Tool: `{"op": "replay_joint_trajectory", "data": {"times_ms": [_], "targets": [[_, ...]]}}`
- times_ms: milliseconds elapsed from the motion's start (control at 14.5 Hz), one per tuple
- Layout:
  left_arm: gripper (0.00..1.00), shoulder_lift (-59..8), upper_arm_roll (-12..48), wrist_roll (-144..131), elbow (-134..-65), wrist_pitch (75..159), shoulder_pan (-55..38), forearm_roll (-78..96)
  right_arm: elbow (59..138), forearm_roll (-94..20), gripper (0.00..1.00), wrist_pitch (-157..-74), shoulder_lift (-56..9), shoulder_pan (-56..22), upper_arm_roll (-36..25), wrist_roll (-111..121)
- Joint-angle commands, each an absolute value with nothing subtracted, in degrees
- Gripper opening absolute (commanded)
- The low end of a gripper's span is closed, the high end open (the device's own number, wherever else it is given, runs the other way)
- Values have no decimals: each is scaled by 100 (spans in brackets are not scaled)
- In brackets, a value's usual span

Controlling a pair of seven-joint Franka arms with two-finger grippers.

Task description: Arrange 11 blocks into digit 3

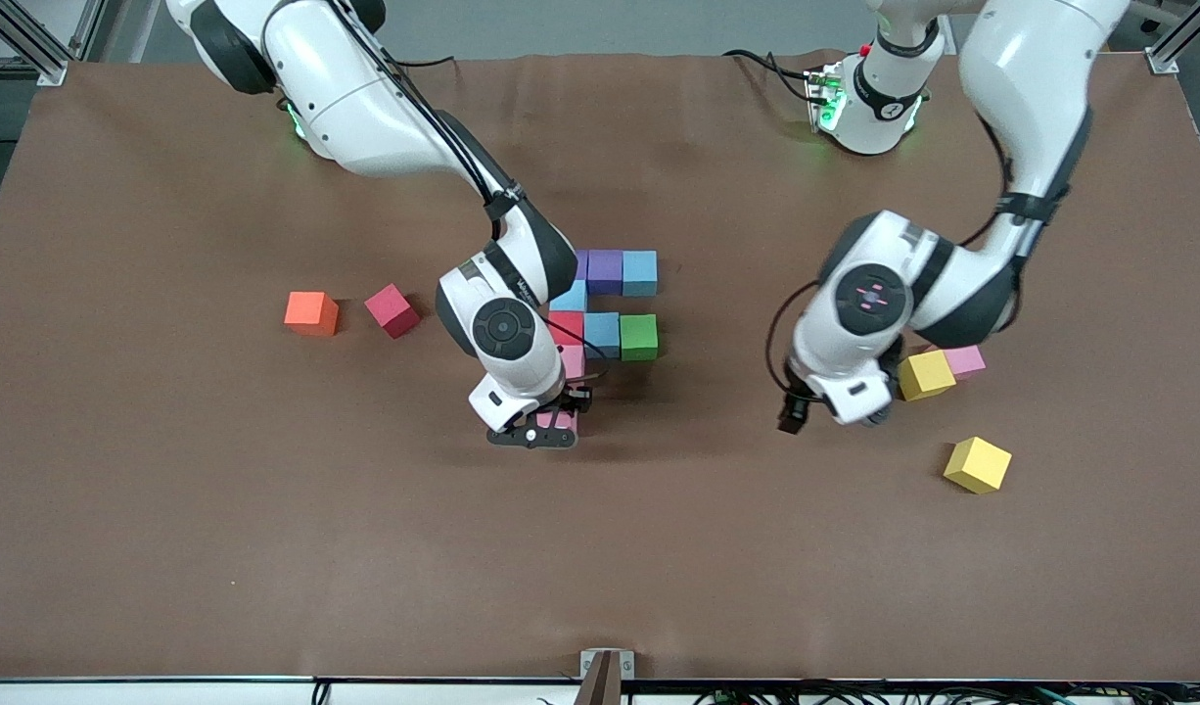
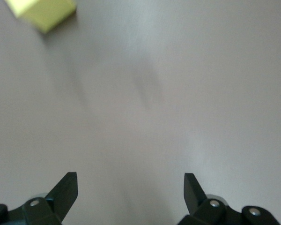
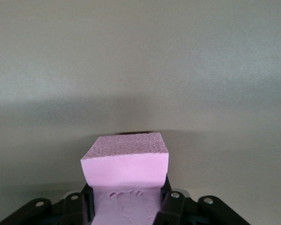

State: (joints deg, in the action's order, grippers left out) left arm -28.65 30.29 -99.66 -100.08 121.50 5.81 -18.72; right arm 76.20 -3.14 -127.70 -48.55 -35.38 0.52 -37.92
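Observation:
The digit 3 stands partly built at the table's middle. It has two purple blocks [image 1: 605, 269] and a light blue one [image 1: 640, 272] in a row, a light blue block [image 1: 571, 296], a red [image 1: 565, 327], light blue [image 1: 601, 334] and green [image 1: 638, 336] row, and a pink block [image 1: 574, 361]. My right gripper [image 1: 553, 428] [image 3: 126, 187] is shut on another pink block [image 1: 562, 421] [image 3: 125, 159], low over the table just nearer the camera than that pink one. My left gripper [image 1: 845, 406] [image 2: 130, 182] hangs open over bare table beside two yellow blocks [image 1: 926, 375] [image 1: 977, 464].
An orange cube [image 1: 311, 312] and a crimson cube [image 1: 392, 309] lie toward the right arm's end. A further pink block [image 1: 965, 360] touches the farther yellow one. One yellow block [image 2: 42, 11] shows at the edge of the left wrist view.

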Motion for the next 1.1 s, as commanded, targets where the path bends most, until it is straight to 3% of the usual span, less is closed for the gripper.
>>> {"op": "replay_joint_trajectory", "data": {"times_ms": [0, 414, 1036], "targets": [[100, -2716, 3085, -8977, -10151, 12138, 1176, -1889, 7374, -316, 0, -12691, -5019, -3604, 26, -3973], [100, -3233, 3059, -7472, -10020, 12778, 2257, -2355, 7427, -334, 0, -12674, -4983, -3603, 26, -3973], [100, -3735, 3032, -6575, -9949, 13104, 2944, -2733, 7567, -316, 0, -12551, -4957, -3595, 18, -3999]]}}
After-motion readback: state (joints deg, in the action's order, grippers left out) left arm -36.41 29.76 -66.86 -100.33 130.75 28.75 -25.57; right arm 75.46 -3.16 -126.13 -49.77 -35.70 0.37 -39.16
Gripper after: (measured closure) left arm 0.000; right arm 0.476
